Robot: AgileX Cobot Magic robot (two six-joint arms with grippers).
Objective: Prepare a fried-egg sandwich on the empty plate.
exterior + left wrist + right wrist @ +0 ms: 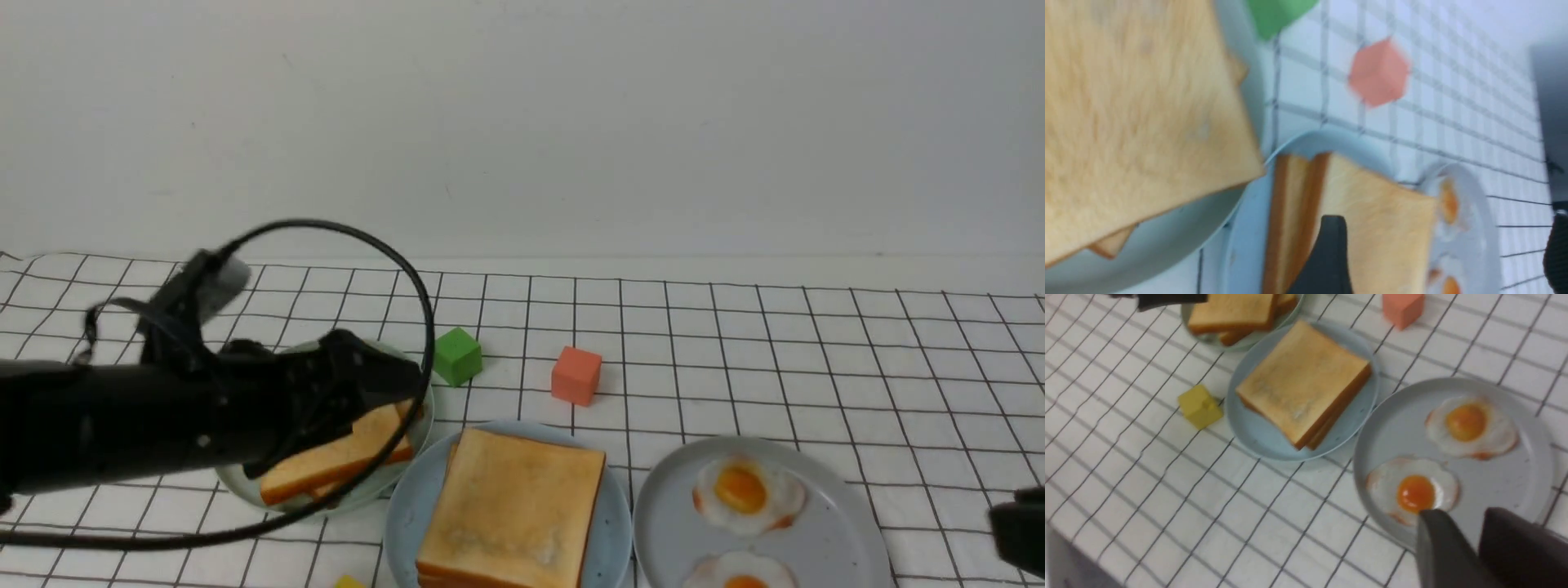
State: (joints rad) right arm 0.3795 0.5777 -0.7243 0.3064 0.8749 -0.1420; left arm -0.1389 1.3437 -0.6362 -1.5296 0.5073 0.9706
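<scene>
My left arm (122,425) covers most of the green plate (237,483) and its toast pile (335,461). The sandwich (514,506), near egg (739,572) and, I think, a yellow block (349,581) get cut off at the near edge.

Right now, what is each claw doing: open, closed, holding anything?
Left claw: open, holding nothing.
Right claw: narrow gap, nothing between its fingers; cannot tell if it is fully closed.

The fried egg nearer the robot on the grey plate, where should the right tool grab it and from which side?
Pinch the thin white rim of the fried egg, not the domed yolk. It lies flat on the grey plate, so probably come from above on the robot's side, where the right tool hovers, slipping one finger under.
</scene>
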